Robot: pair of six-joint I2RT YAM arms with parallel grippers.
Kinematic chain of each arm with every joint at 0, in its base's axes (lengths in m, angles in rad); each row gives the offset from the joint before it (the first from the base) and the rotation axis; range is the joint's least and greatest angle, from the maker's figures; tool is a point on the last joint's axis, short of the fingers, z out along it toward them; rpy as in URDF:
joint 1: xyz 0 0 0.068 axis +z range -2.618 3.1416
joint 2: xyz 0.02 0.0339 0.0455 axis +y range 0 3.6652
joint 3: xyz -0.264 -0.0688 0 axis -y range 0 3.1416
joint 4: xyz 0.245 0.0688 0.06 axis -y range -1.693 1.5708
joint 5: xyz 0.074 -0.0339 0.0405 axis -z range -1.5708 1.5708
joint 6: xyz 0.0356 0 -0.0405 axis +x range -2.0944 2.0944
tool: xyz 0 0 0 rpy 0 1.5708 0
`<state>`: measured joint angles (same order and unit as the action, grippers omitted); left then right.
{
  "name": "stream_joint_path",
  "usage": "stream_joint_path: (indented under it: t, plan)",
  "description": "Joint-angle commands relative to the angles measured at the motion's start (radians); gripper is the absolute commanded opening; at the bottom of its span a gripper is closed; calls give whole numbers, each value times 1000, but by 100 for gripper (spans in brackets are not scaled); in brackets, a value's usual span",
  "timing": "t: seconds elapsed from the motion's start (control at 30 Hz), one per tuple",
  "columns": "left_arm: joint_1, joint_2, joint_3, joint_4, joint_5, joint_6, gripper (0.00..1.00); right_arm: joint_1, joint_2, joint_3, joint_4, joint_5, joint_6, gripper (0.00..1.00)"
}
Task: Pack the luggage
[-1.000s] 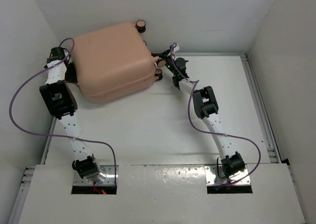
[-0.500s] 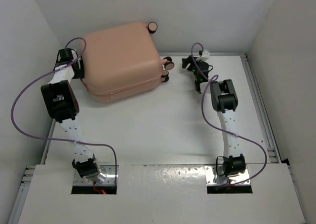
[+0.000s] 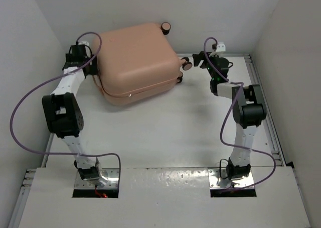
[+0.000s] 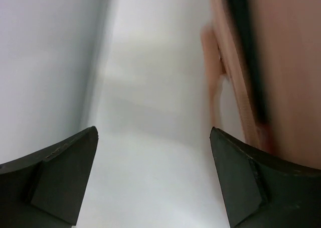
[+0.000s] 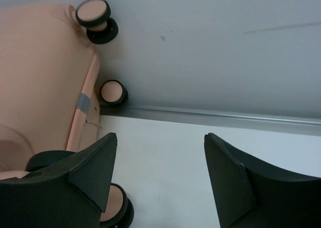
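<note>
The luggage [image 3: 138, 62] seems shut, its inside hidden; the left gripper [image 4: 153, 132] and right gripper [image 5: 160, 136] stand open, empty, beside it.

The top external camera sits high above and behind the two arm bases [image 3: 90, 174] and looks down from far on the whole white tabletop [image 3: 165, 132]. The left wrist camera sits just behind the left gripper [image 4: 153, 137] and looks forward between its dark fingers [image 4: 55, 178]. It is very near, and the large salmon-pink hard-shell suitcase [image 4: 286, 62] is blurred at this gripper's right. The right wrist camera looks past the right gripper [image 5: 160, 137] in the same way, with the suitcase at its left. All three views share this suitcase.
</note>
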<state>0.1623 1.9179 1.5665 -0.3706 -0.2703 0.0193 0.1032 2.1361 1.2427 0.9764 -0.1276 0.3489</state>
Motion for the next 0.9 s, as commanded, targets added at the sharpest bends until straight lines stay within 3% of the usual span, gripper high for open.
stream_joint_path:
  t: [0.0,0.07,0.13,0.27,0.37,0.43,0.5,0.63,0.7,0.87]
  plan:
    - [-38,-288,82,280,-141,131,99,3,-133,-84,-27,-72,-45,70]
    - [-38,-312,104,294,-200,142,99,-2,-191,-136,-47,-70,-68,70]
    - [-2,-353,93,279,-167,58,99,-11,-228,-189,-65,-57,-82,70]
    - [129,-417,9,234,133,-161,100,-19,-275,-239,-79,-41,-108,70]
    - [151,-409,-7,230,565,-191,97,-25,-315,-265,-108,-32,-123,70]
    - [90,-373,45,173,667,-104,92,-40,-323,-278,-143,-18,-128,70]
    - [2,-314,188,0,873,120,92,-65,-350,-287,-224,16,-113,70]
    - [-134,-118,433,-195,925,257,92,-129,-424,-304,-382,-7,-90,71]
    - [-222,27,625,-321,925,355,92,-146,-438,-289,-486,-55,-54,71]
    - [-360,137,704,-330,895,459,95,-194,-504,-301,-655,-131,-47,75]
